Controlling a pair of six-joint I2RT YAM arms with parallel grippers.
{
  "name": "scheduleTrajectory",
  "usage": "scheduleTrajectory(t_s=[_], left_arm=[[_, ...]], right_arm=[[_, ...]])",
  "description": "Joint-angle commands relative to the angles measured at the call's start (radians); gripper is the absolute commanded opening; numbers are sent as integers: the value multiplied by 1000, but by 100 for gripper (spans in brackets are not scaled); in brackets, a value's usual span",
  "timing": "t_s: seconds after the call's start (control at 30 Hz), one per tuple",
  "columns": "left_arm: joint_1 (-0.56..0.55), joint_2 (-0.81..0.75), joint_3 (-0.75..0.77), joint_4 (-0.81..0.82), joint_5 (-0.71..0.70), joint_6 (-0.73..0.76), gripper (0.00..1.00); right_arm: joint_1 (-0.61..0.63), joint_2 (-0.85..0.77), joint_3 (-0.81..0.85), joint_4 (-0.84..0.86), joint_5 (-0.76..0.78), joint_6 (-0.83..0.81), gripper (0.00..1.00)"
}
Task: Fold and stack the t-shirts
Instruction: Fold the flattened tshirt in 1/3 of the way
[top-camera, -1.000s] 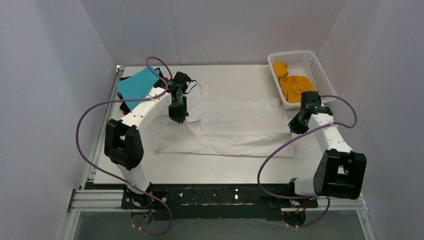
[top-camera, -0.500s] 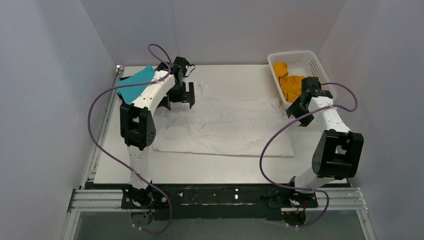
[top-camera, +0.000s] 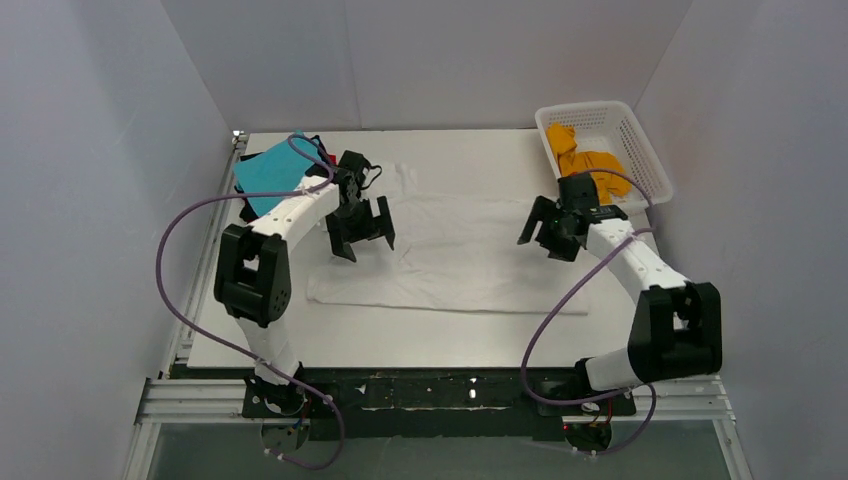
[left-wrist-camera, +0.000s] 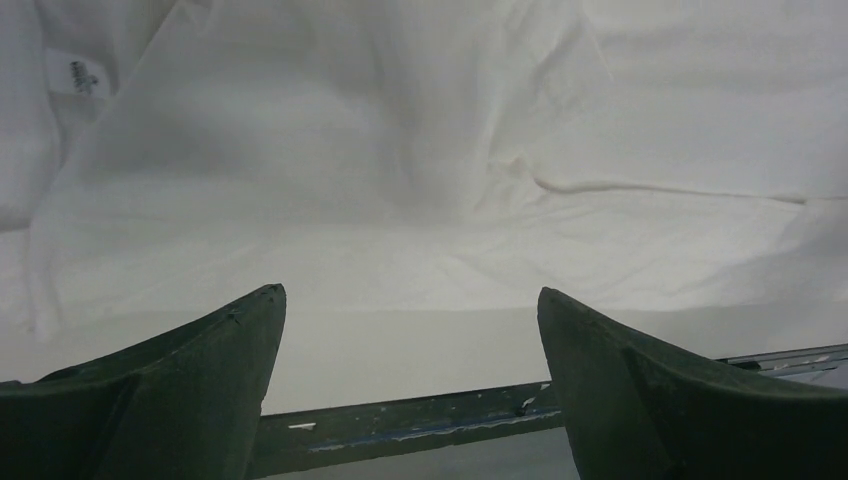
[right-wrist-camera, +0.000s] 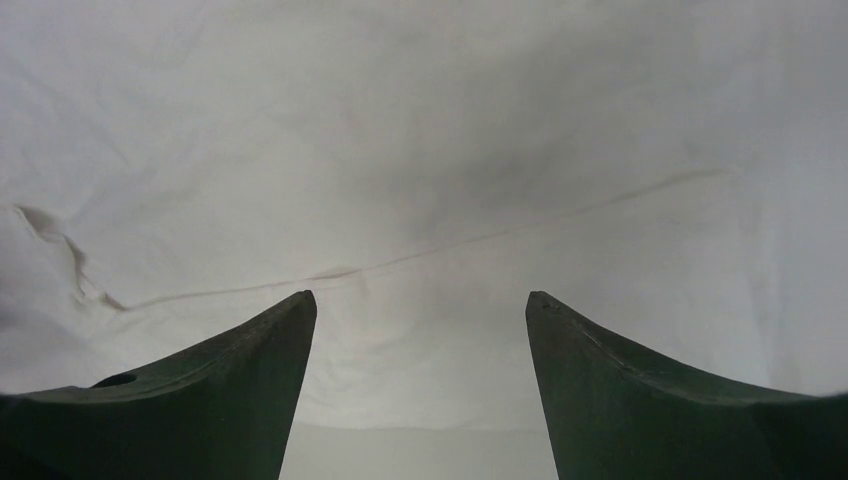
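**A:** What does the top view have, going from the bottom edge up?

**B:** First a bare strip of tabletop (top-camera: 400, 340). Then the big white t-shirt (top-camera: 460, 262), spread flat across the middle of the frame and pretty wrinkly. Both arms reach in over it.

**A:** Are they holding anything?

**B:** Nope. The left gripper (top-camera: 363, 243) is over the shirt's left end with its jaws spread wide and nothing between them (the left wrist view agrees, just white cloth past the two dark fingers (left-wrist-camera: 200, 380), plus a small label (left-wrist-camera: 80, 75) in the upper left). The right gripper (top-camera: 545, 245) is the same near the shirt's right end, jaws apart and empty with cloth below. I can't tell if either one's tips actually touch the fabric.

**A:** And further back?

**B:** In the upper left, a teal t-shirt (top-camera: 268, 172) lies by the tabletop's far corner. In the upper right there's a white lattice basket (top-camera: 640, 140) with an orange t-shirt (top-camera: 585, 165) crumpled inside.
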Motion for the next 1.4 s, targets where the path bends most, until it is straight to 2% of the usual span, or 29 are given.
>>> scheduleTrajectory(t_s=[0.0, 0.17, 0.33, 0.47, 0.63, 0.7, 0.87, 1.13, 1.27, 1.37], left_arm=[[4, 141, 16, -55, 94, -39, 98], [4, 139, -112, -4, 83, -67, 98], [3, 66, -321, 46, 92, -127, 98], [-12, -72, -542, 96, 109, -196, 98], [-67, -337, -803, 106, 25, -301, 98], [-79, -407, -859, 107, 7, -330, 98], [-105, -469, -903, 95, -1, -355, 98], [-130, -578, -936, -52, -69, -400, 98], [-135, -684, -924, -86, -89, -399, 98], [-135, -722, -852, -102, -106, -366, 98]], right_arm=[[114, 150, 30, 193, -96, -79, 85], [138, 225, -32, 220, -65, -33, 84], [139, 151, -186, 242, -72, -1, 84], [142, 58, -298, 222, -99, 43, 83], [162, -76, -422, 108, -110, 97, 83], [166, -141, -468, 68, -114, 125, 83], [177, -287, -497, 12, -131, 136, 82], [180, -378, -500, -161, -99, 176, 83], [180, -456, -509, -100, -85, 139, 83], [179, -487, -421, -89, -34, 108, 85]])
